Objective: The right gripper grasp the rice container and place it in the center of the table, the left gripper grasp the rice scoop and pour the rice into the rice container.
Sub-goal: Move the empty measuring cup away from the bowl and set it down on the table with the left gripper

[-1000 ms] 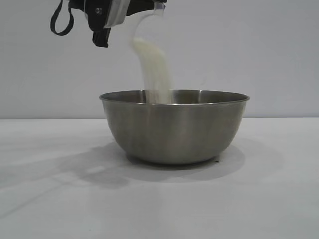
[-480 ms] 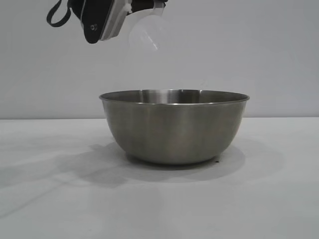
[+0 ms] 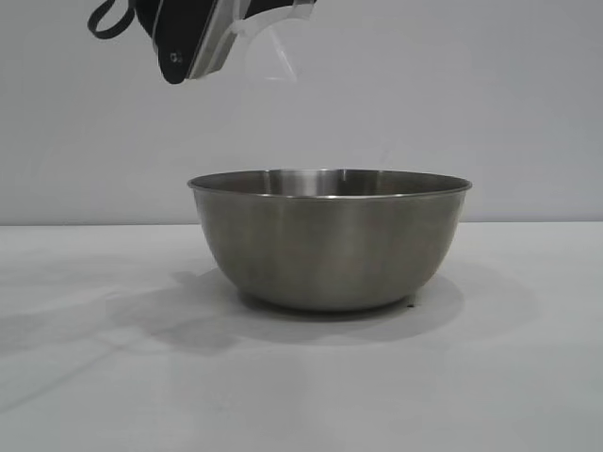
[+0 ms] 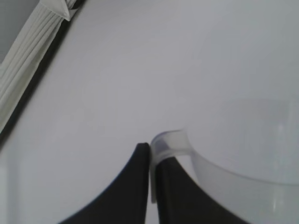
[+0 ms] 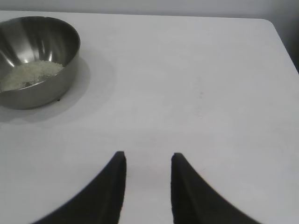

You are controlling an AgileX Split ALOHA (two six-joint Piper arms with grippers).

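Left wrist view: rice scoop (image 4: 243,140) handle pinched between jaws (tight).

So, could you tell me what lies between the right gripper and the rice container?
Nothing: the right wrist view shows only bare white table between the open right gripper and the rice container.

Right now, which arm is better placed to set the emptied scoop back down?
Left. Its tool is shut on the rice scoop's handle above the rice container. The right tool hangs open and empty, well away over the table.
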